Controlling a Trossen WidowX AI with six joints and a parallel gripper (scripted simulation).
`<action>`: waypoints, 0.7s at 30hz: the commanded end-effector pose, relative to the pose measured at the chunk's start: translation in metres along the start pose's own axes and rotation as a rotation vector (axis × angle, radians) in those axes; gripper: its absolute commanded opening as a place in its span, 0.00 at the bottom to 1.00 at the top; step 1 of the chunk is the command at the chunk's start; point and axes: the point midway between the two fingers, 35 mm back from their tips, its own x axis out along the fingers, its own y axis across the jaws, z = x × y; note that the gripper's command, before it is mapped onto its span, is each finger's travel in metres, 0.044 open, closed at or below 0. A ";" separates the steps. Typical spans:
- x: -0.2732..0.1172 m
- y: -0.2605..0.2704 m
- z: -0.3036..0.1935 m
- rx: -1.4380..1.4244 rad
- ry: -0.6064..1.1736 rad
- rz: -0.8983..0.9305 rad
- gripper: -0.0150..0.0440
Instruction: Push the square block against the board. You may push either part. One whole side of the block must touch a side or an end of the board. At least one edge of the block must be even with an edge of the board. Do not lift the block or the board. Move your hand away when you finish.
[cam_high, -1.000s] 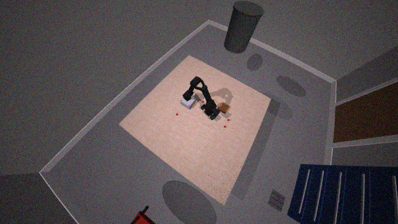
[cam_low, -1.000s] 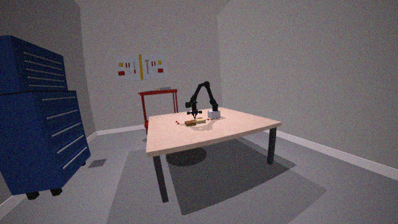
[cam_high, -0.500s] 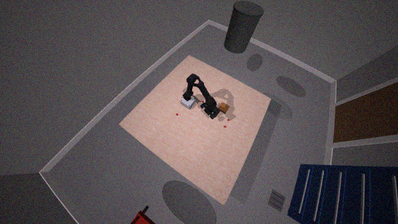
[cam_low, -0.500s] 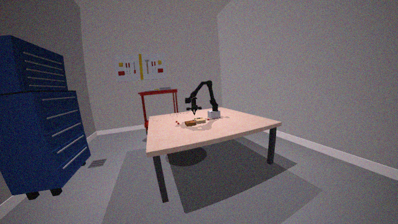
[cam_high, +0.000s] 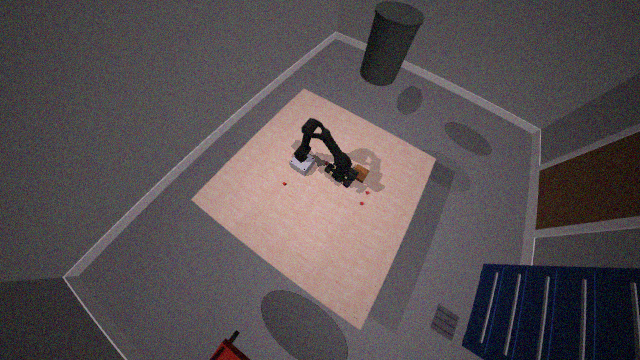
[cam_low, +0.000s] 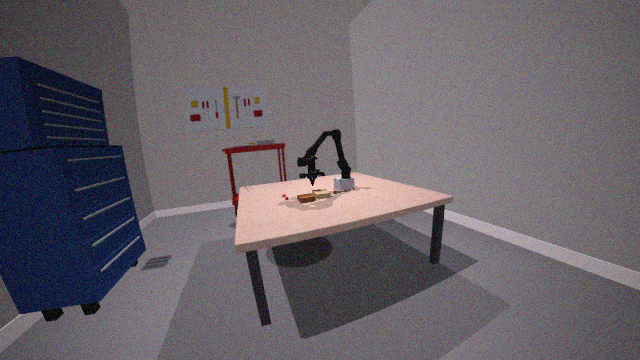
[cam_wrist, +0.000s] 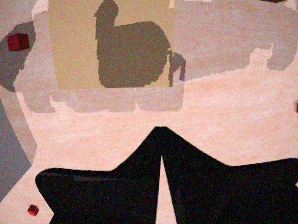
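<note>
A brown wooden piece (cam_high: 361, 173) (cam_low: 305, 198) and a tan wooden piece (cam_low: 322, 193) (cam_wrist: 70, 55) lie flat on the table. The frames do not plainly show which is the board. In the exterior view they look close together; any contact along their sides cannot be told. The arm hides most of the tan piece in the top view. The wrist view cuts the tan piece off at the top. My gripper (cam_low: 312, 183) (cam_wrist: 160, 132) is shut and empty, pointing down above the table. In the wrist view its tips are clear of the tan piece's near edge.
The arm's white base (cam_high: 302, 164) (cam_low: 344, 184) stands beyond the tan piece from the brown one. Small red cubes lie around the pieces, one (cam_high: 367, 192) near the brown piece, another (cam_high: 284, 183) near the base, and one (cam_wrist: 18, 42) left of the tan piece.
</note>
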 end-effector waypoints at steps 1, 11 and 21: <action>0.038 0.001 0.000 -0.009 0.001 0.010 0.25; 0.050 0.001 0.004 -0.009 0.001 0.010 0.25; 0.050 0.000 0.019 -0.009 -0.001 0.010 0.25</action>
